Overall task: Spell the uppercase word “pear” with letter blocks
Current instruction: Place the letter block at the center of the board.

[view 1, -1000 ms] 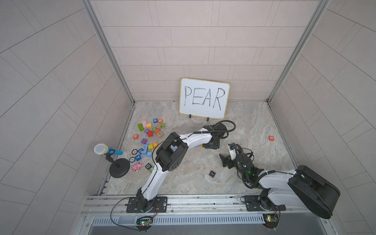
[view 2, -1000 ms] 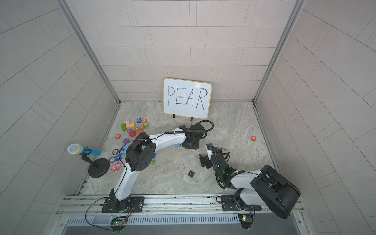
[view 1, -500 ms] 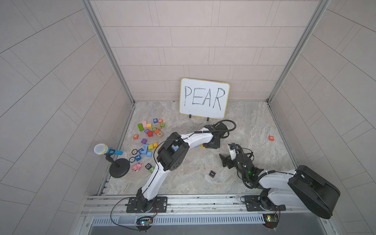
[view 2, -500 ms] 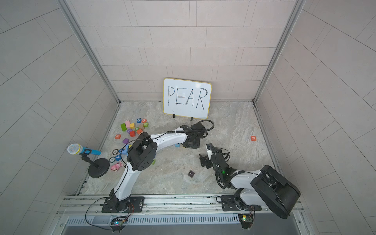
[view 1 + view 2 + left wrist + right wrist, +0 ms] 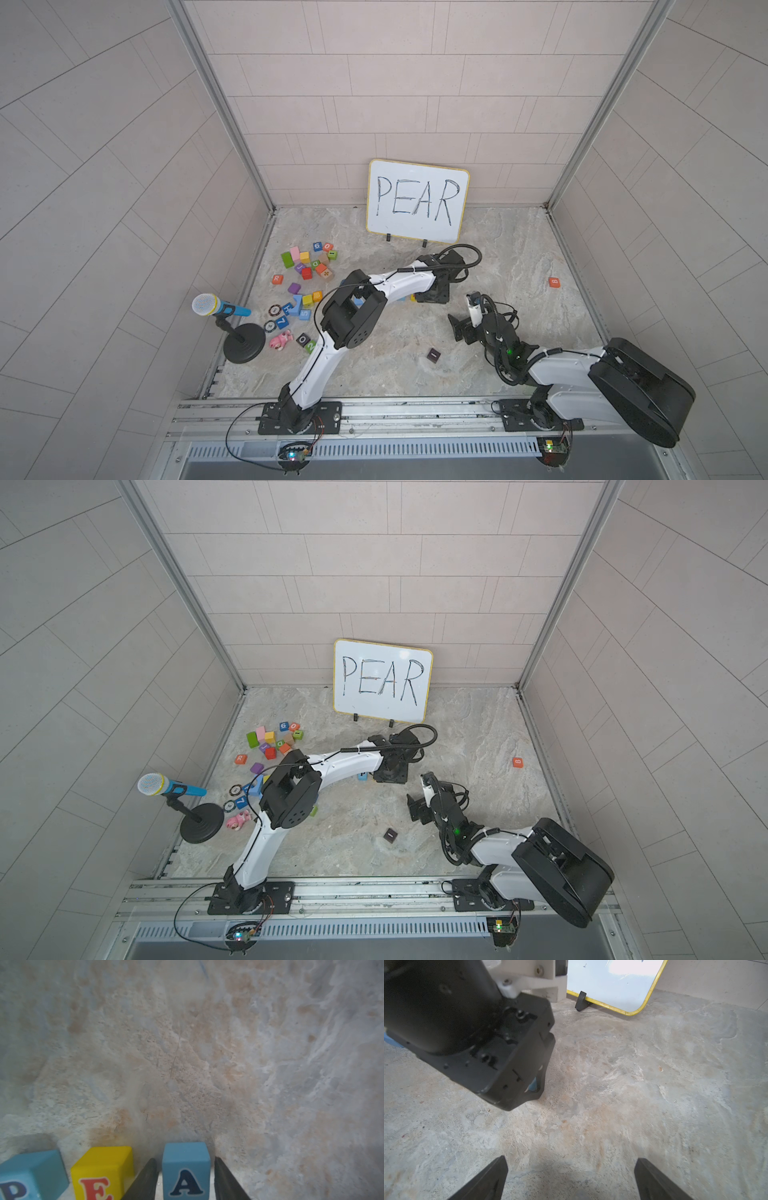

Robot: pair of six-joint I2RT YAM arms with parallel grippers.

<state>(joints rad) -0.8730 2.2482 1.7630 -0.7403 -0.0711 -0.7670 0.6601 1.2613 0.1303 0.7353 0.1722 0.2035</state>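
In the left wrist view three letter blocks stand in a row on the stone floor: light blue P [image 5: 27, 1174], yellow E [image 5: 101, 1169] and blue A [image 5: 186, 1167]. My left gripper [image 5: 184, 1159] straddles the A block, its jaws open, with a thin gap showing on each side. In both top views the left gripper [image 5: 432, 296] [image 5: 388, 776] points down in front of the whiteboard, hiding most of the row; the P block [image 5: 363, 775] peeks out beside it. The orange R block [image 5: 277, 279] lies alone at the left. My right gripper [image 5: 462, 314] [image 5: 571, 1159] hovers open and empty close by.
A whiteboard reading PEAR [image 5: 417, 201] stands at the back. Several loose cubes [image 5: 309, 262] and a toy microphone on a stand [image 5: 205, 305] fill the left side. An orange B cube [image 5: 554, 282] lies far right, a dark cube [image 5: 433, 355] near the front.
The left gripper's jaws have parted a little off the A block. Both arms stay where they were.
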